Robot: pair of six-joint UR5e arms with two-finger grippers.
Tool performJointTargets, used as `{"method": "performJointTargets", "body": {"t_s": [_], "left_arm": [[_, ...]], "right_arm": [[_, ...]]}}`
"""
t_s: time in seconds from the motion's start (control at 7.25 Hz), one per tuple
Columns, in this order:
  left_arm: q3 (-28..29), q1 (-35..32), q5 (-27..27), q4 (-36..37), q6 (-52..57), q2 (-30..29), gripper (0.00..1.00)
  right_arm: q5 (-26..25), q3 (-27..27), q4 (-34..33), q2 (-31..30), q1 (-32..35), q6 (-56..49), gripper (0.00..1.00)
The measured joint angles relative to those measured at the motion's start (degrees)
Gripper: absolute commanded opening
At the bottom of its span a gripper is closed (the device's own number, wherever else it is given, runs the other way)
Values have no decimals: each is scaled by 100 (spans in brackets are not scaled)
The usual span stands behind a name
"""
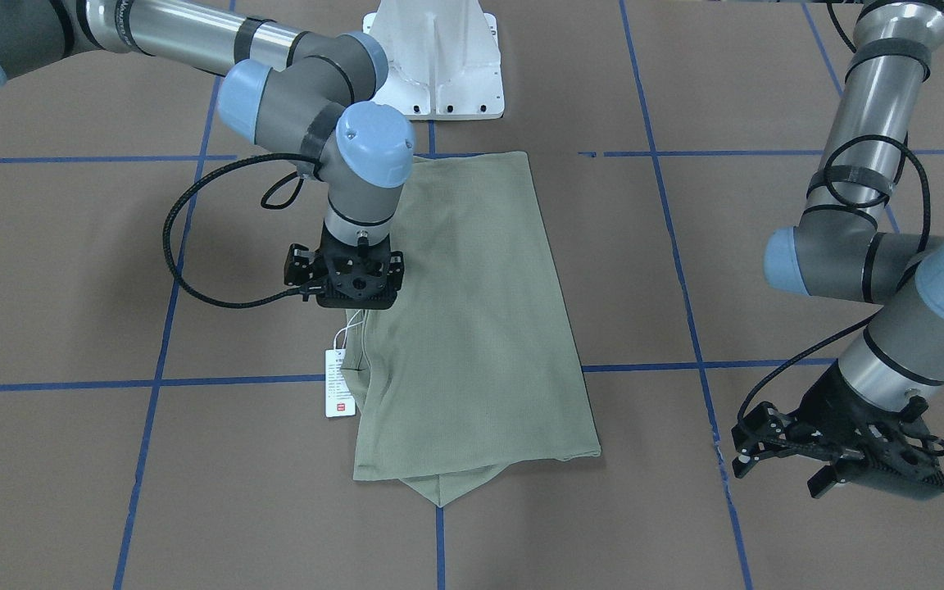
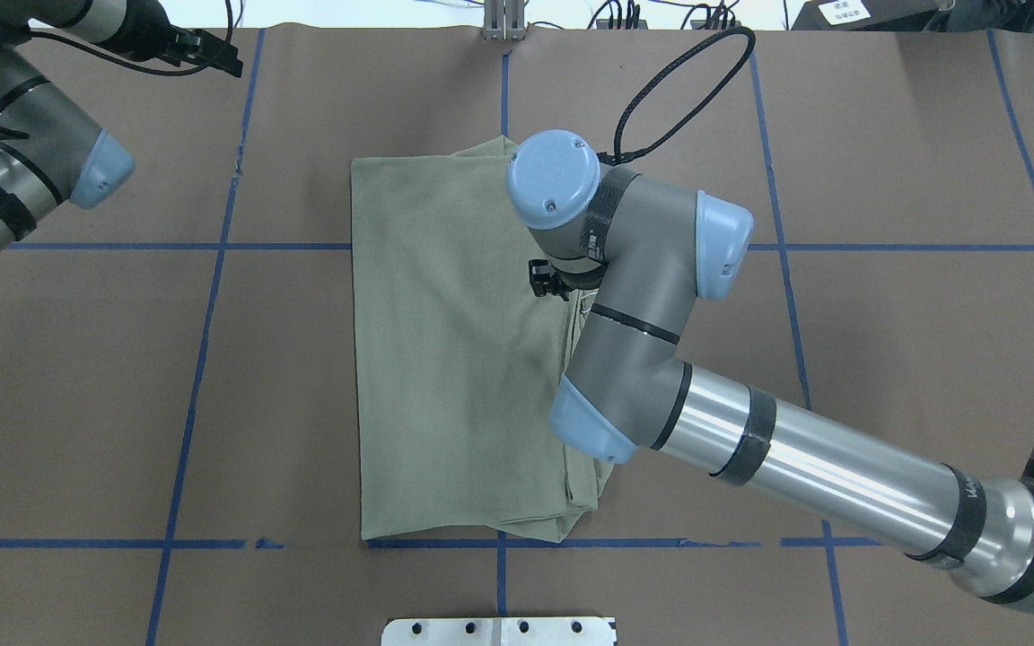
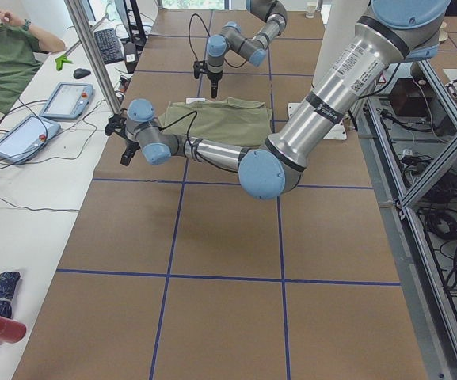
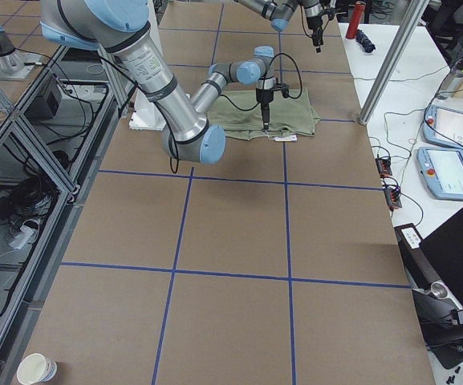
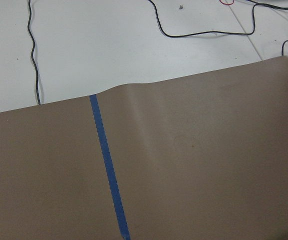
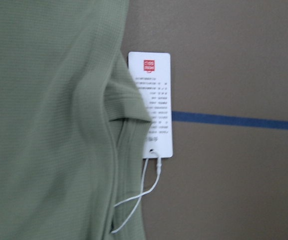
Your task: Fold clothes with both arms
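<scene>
- The shirt point(image 1: 472, 311), folded into a long strip, lies flat directly beneath the right gripper point(image 1: 357, 305), which hangs over its edge. Its jaws stand wide open.
- The left gripper point(image 1: 828, 479) hovers well clear of the cloth, and its jaws are wide open too.
- The knit is soft, light and limp, so its layers will likely slide. Pinch all the layers at an end corner.
- The hang tag point(image 1: 340, 383) lies just beside the right gripper, and its string could snag.

A robotics lab: tape-gridded table point(image 3: 212, 317), teach pendants point(image 4: 453, 172), aluminium framing point(image 3: 93, 55), seated person point(image 3: 2, 63).
</scene>
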Motion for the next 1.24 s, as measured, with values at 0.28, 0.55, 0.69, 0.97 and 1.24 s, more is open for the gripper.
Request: {"method": "performJointTargets", "body": {"t_s": [0.28,0.55,0.69,0.97,1.24], "left_arm": [[0,3,0,0,0,5,100],[0,3,0,0,0,7,100],[0,3,0,0,0,7,100],[0,3,0,0,0,7,100],[-4,3,0,0,6,10,100]], "right_arm": [[-215,44,-95,23,-487,687,100],[-439,115,-562,28,-727,818,100],[-546,164,-722,-17,-814,803,100],[-685,184,-816,-96,-928,784,100],[-723,182,-826,-127,-969,770,100]]}}
